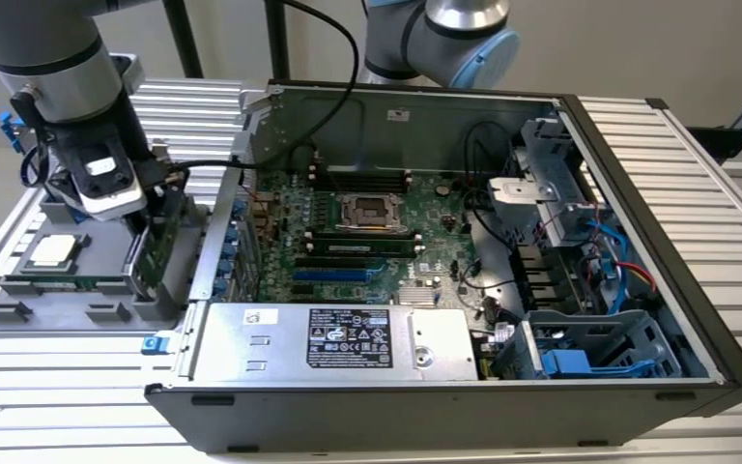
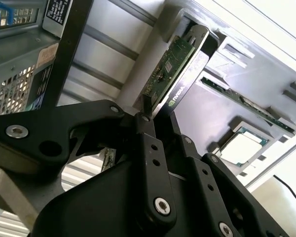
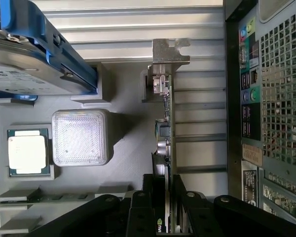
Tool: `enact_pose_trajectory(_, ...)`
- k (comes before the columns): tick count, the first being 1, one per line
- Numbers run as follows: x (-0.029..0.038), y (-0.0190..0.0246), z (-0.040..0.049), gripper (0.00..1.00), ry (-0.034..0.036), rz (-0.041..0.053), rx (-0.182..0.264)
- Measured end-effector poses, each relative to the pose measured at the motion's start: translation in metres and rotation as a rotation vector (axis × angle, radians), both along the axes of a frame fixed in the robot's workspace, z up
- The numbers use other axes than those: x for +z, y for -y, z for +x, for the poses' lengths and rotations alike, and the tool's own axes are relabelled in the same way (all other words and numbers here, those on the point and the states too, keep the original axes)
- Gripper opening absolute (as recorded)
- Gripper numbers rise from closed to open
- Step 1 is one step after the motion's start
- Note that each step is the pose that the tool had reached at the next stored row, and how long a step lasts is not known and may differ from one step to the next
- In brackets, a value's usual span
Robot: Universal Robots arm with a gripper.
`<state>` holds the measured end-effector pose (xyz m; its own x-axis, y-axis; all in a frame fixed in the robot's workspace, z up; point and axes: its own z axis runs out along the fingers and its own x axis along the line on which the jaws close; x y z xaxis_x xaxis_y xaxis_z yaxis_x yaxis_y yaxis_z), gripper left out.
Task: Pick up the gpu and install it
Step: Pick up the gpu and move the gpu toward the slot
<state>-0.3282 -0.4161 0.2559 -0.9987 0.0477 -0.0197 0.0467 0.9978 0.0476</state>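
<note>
The black two-fingered claw (image 3: 167, 180) is clenched on the gpu (image 3: 166, 113), a thin green circuit card with a black cooler on one face and a silver metal bracket (image 3: 170, 51) at one end. In both wrist views the fingers (image 2: 149, 148) press flat against the card's two faces, with no gap to be seen.

The gpu stands on edge, directly between the fingers and running straight out ahead of and behind them. Its long axis leads away from the claw to the bracket, which is the far end, and the hold is near the middle of the card's length. The green face is on one side of the claw and the cooler face (image 2: 187, 81) on the other. The far end appears seated in a slot of the moulded grey plastic parts tray (image 3: 123, 163) below the claw, so by my reading the card is gripped but not yet lifted clear.

Beside the claw on that tray are a square silver-capped processor (image 3: 28, 153), a frosted white square block (image 3: 80, 137) and a silver hard drive in a blue frame (image 3: 29, 69). A long thin green memory stick (image 2: 246, 106) lies a little beyond the card.

In the exterior view the claw (image 1: 152, 227) hangs over the tray on the ribbed aluminium counter (image 1: 62, 387). The open black computer case (image 1: 680, 251) is close beside it, toward the exterior view's right. The green motherboard (image 1: 345, 222) inside the case faces up, and no card is fitted in its blue slot (image 1: 326, 274).
</note>
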Motion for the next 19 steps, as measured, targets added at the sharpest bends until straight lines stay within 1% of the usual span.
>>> enact_pose_trajectory(9,0.0068,0.0000,0.0000,0.00,-0.0001,-0.0001,0.000)
enact_pose_trajectory(19,0.0127,0.0000,0.0000,0.00,0.0001,0.0001,0.000)
